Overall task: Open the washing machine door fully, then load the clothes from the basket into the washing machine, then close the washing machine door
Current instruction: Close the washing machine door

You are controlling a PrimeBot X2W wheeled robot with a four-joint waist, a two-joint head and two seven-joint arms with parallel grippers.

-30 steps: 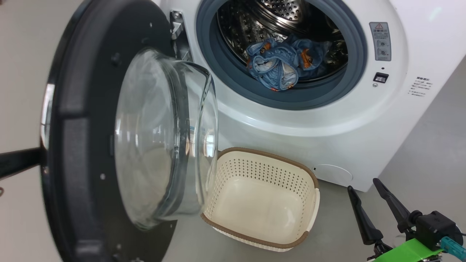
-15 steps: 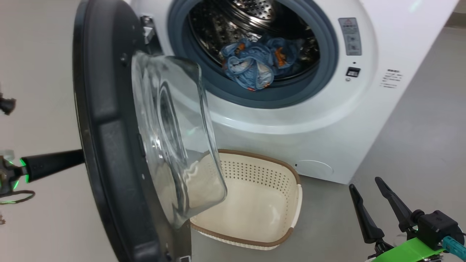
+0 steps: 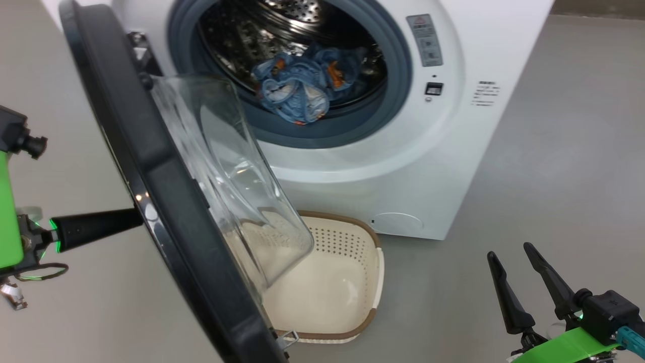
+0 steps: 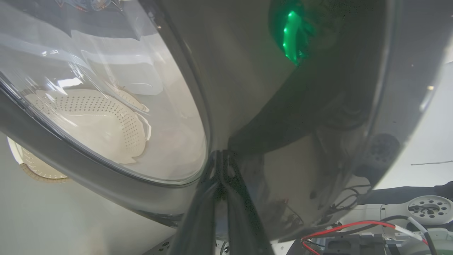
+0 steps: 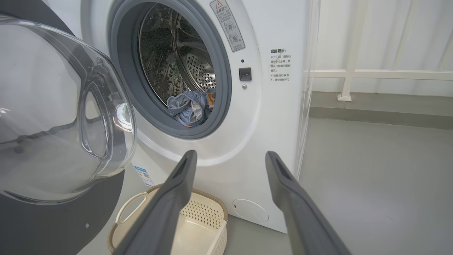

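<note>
Closing stage; 2 of 3 steps appear done. The clothes [image 3: 297, 93], soft blue printed fabric, lie bunched in the perforated steel drum [image 3: 232, 30] of the washing machine [image 3: 453, 166]. The basket [image 3: 347, 247], cream perforated plastic, stands empty on the floor [image 3: 554, 151]. The washing machine door [image 3: 176, 212], glossy black ring around a bulging glass bowl, stands ajar. Left end effector [image 4: 223, 166]: pinched together, empty, tips against the door's outer face. Right end effector [image 3: 510, 252]: spread wide, empty.

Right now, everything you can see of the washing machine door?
The washing machine door is large and round: a wide black ring, a bulging clear glass bowl on its inner side, a metal hinge at its machine edge. It stands partly open, swung out from the washing machine. The shut left gripper touches its glossy outer face with its tips.
</note>
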